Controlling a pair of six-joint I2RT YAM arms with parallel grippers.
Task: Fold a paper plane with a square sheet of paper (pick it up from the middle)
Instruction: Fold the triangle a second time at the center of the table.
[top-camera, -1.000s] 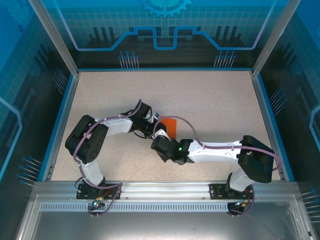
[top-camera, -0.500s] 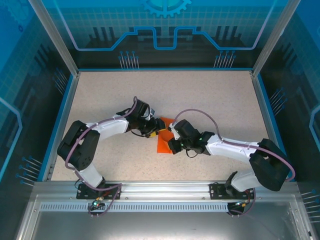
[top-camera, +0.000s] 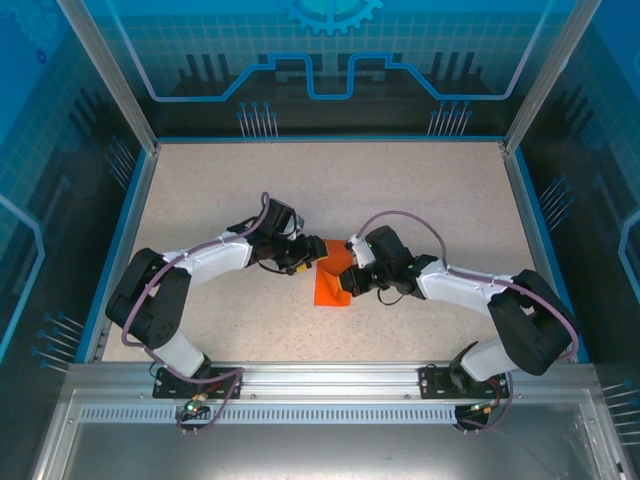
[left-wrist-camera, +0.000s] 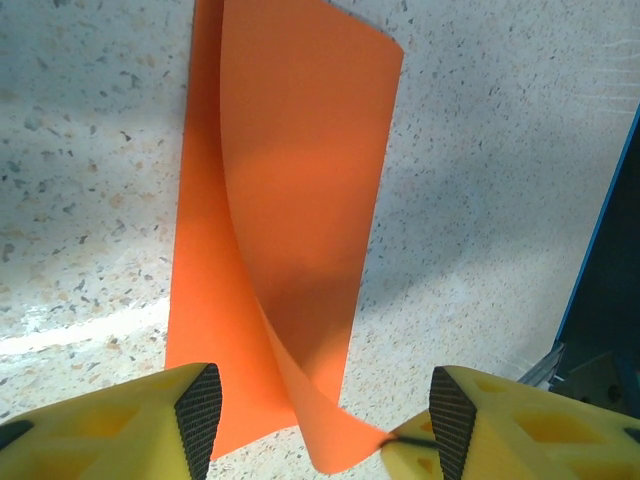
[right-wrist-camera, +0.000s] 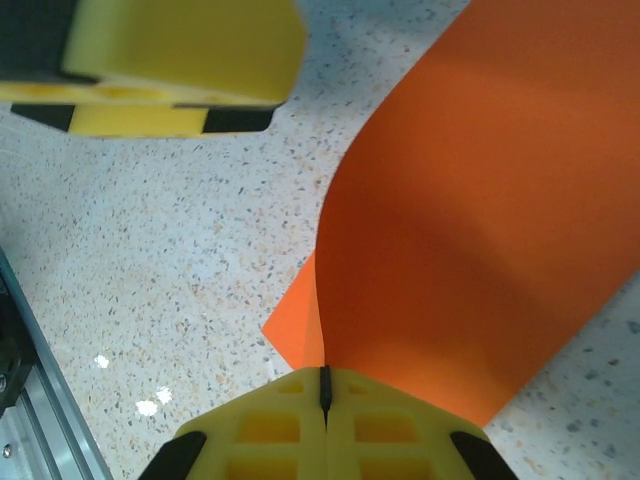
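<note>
Top external view: the square sheet of paper (top-camera: 330, 285) lies near the middle of the bench (top-camera: 430, 190), between the two arms. The left end effector (top-camera: 308, 258) is at its upper left corner and the right end effector (top-camera: 347, 284) is on its right edge.

Left wrist view: the left end effector (left-wrist-camera: 322, 420) stands partly open. The sheet (left-wrist-camera: 290, 200) runs away from it in two layers, the upper one bowed up in a soft, unpressed curl, and its near corner reaches one pad (left-wrist-camera: 448, 425).

Right wrist view: the right end effector (right-wrist-camera: 323, 385) is closed tight, pinching the raised layer of the sheet (right-wrist-camera: 480, 230) at its edge, with the lower layer flat on the bench (right-wrist-camera: 180, 230).

As I judge it, only a first loose fold-over is under way. No sharp crease, nose or wings show yet, so nearly all the folding is left.
</note>
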